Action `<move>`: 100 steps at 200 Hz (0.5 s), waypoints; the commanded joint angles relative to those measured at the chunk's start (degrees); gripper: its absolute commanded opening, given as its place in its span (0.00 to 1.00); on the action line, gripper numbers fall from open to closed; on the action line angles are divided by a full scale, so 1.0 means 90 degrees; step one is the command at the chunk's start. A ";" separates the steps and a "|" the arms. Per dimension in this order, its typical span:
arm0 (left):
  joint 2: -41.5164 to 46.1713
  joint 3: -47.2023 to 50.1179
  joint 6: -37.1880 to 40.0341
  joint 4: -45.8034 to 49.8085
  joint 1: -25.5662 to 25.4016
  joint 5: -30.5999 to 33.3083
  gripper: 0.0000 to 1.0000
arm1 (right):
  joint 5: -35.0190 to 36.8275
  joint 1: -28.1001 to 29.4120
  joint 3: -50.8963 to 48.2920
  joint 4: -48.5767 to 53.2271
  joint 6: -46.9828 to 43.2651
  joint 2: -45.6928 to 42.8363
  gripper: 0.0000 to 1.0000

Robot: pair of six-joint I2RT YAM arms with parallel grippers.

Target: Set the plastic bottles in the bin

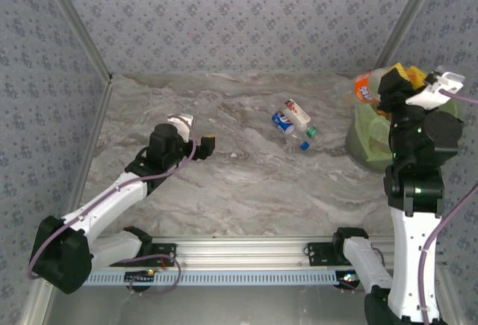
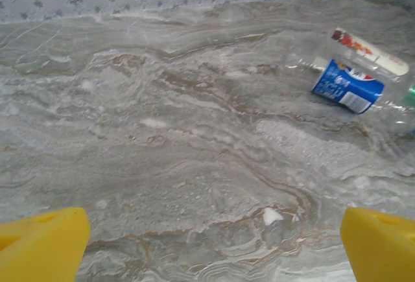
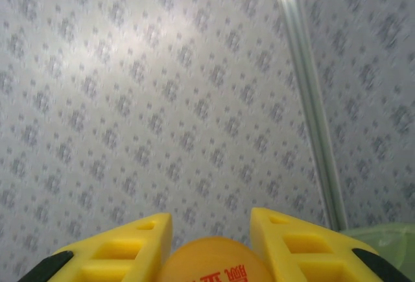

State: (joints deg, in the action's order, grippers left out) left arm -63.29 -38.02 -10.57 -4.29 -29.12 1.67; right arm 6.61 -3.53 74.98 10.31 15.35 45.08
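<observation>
Plastic bottles [image 1: 284,122]: two lie on the counter [image 1: 224,183], left jaws spread; right jaws pinch an orange-labelled one [image 1: 364,87] over the bin [image 1: 367,138]; we judge release due next.

Blue-label bottle [image 2: 347,86], right of centre: white lettering on blue, red-white-blue mark at label end, wording illegible.
White-label bottle [image 2: 373,53], just on far side of it: red print, unreadable.
Orange-label bottle [image 3: 217,262], far right, gripped by right gripper [image 3: 211,220]: tops of red characters, cut off at frame edge, unreadable.
</observation>
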 commanded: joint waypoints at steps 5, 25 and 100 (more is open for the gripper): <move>0.0033 0.0018 -0.0064 -0.0297 0.0032 0.0547 0.99 | 0.0981 -0.0139 -0.0145 -0.0912 -0.0430 -0.0051 0.00; -0.0026 -0.0024 -0.0098 -0.0243 0.0028 0.0719 0.99 | 0.1367 -0.0507 -0.0246 -0.1098 -0.0407 0.0130 0.00; 0.0073 0.0165 -0.0291 -0.0283 0.0030 0.0909 0.99 | 0.0865 -0.2713 -0.0224 -0.0960 0.0872 0.1119 0.00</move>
State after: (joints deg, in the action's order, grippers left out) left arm -63.48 -37.30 -12.10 -5.17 -29.12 8.69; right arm 14.15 -23.14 72.86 2.74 18.31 52.60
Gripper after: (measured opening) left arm 0.992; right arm 0.348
